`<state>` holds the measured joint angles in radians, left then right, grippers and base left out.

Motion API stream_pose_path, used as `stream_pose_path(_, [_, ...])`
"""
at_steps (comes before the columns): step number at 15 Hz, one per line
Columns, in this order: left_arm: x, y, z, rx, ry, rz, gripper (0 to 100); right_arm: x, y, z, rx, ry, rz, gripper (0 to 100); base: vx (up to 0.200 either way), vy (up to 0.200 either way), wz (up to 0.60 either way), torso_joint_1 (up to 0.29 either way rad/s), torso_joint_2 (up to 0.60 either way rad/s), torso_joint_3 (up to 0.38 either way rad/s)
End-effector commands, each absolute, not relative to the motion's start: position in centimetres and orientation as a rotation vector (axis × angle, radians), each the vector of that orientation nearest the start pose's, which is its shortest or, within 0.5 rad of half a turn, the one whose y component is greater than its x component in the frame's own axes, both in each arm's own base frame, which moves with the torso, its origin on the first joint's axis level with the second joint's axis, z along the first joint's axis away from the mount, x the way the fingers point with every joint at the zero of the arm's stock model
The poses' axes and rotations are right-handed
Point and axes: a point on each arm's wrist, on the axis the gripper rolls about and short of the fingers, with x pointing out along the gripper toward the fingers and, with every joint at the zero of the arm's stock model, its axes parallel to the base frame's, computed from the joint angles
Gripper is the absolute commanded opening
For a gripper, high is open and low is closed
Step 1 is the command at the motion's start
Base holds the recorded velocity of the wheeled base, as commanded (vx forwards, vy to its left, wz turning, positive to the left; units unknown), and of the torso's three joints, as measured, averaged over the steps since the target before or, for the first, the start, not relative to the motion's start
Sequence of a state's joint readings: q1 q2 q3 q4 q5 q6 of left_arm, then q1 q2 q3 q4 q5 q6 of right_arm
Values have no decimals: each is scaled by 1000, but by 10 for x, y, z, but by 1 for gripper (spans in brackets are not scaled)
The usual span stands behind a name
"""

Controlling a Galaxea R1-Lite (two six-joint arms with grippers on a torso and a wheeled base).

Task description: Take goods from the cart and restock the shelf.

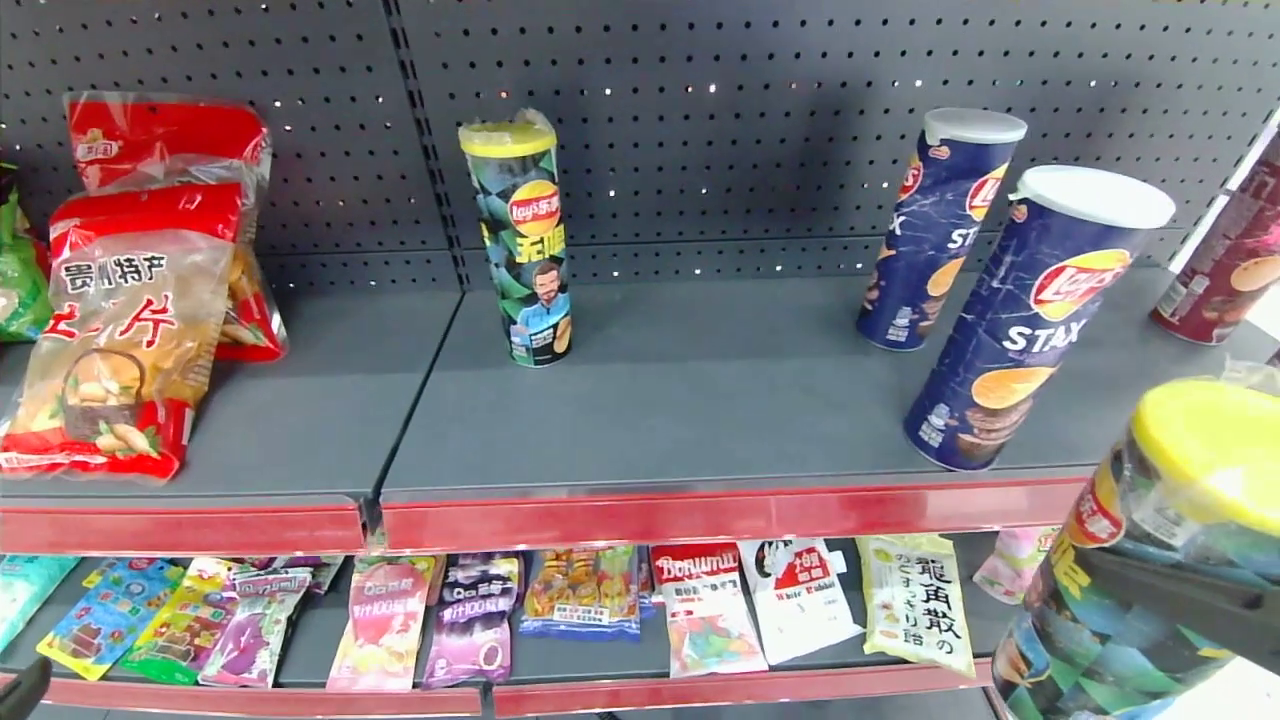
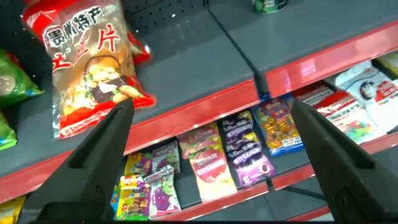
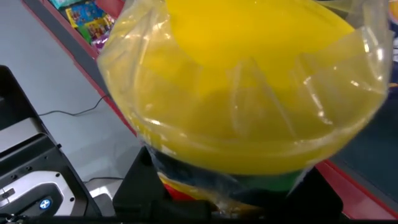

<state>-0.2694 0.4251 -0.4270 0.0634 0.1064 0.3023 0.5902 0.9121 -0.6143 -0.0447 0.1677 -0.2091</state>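
Your right gripper's (image 3: pixel 230 190) jaws grasp a yellow-lidded chip can (image 1: pixel 1200 450) off the shelf's (image 1: pixel 700 400) front right corner, near 2 blue cans (image 1: pixel 1020 320) (image 1: pixel 935 230). Your left gripper's (image 2: pixel 211 106) jaws are released.

Counts:
- Shelf tiers: 2, upper shelf (image 1: pixel 700 400) and lower shelf (image 1: pixel 700 690).
- Yellow-lid cans: 2, standing yellow-lid can (image 1: pixel 520 240) on the upper tier and near yellow-lid can (image 1: pixel 1205 445) at near right.
- White-lid blue cans: 2, far blue can (image 1: pixel 935 230) and near blue can (image 1: pixel 1030 320).
- Dark red can (image 1: pixel 1225 260): 1, far right.
- Red snack bags: 2, front red bag (image 1: pixel 110 340) and back red bag (image 1: pixel 160 140).
- Green bag (image 1: pixel 18 280): at least 1, left edge.
- Candy packets (image 1: pixel 705 610) on the lower tier: about 11. The row ends were cut off.
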Motion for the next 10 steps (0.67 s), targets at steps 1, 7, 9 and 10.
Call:
stream_pose_path(1, [4, 1, 193, 314, 35, -171, 100, 85, 62, 233, -252, 174, 780, 0, 0, 200, 0, 22, 7, -12])
stream_pose_path(7, [4, 1, 190, 315, 39, -173, 100, 86, 62, 233, -251, 172, 779, 0, 0, 133, 0, -2, -1, 2])
stream_pose_path(9, [3, 2, 190, 321, 36, -174, 100, 85, 62, 234, -251, 171, 779, 0, 0, 0, 0, 0, 0, 0])
stream_pose_path(10, [3, 2, 190, 321, 36, -172, 100, 85, 62, 234, -253, 170, 779, 0, 0, 0, 0, 0, 0, 0])
